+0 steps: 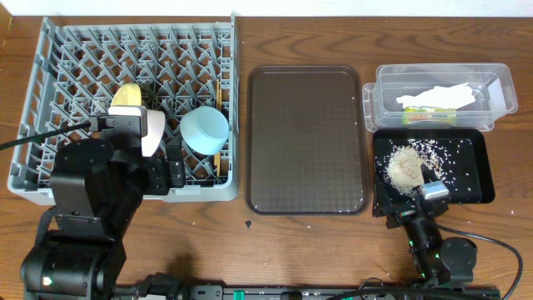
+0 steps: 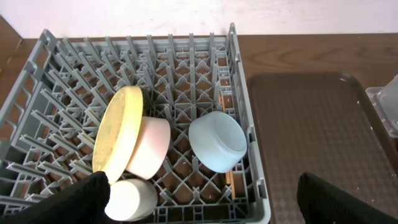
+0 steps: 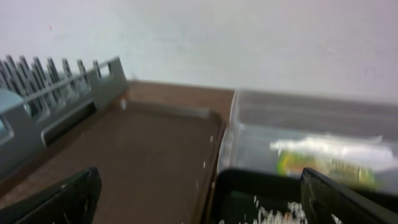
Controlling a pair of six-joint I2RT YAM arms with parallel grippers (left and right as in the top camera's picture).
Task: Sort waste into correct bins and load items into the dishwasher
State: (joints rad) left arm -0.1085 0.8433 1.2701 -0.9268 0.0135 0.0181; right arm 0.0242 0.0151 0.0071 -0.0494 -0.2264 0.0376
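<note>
Grey plastic makes up the dish rack point(image 1: 232, 108), which sits just left of the brown tray point(image 1: 306, 137) on the wooden surface point(image 1: 333, 250). Inside the rack, away from the brown tray's side, the yellow plate point(image 2: 118, 134) stands on edge among the pegs. The pinkish bowl point(image 2: 151, 149) leans against the plate's face on the side toward the brown tray. The white cup point(image 2: 132, 199) lies just below them. The light blue bowl point(image 2: 217, 140) rests on its side in the part of the rack nearest the brown tray. The wooden chopsticks point(image 2: 222, 101) lie along the rack wall that faces the tray.

Right of the brown tray sits the clear tub point(image 1: 379, 104), holding the white napkin point(image 1: 450, 94) and the green-and-orange wrapper point(image 1: 429, 115). The black tray point(image 1: 479, 187) is also right of the brown tray, touching the tub, with rice point(image 1: 433, 152) strewn and heaped in it.

The left hand point(image 2: 205, 202) hangs over the rack, spread wide and holding nothing. The right hand point(image 3: 205, 202) is over the black tray's near edge, likewise released and bare.
</note>
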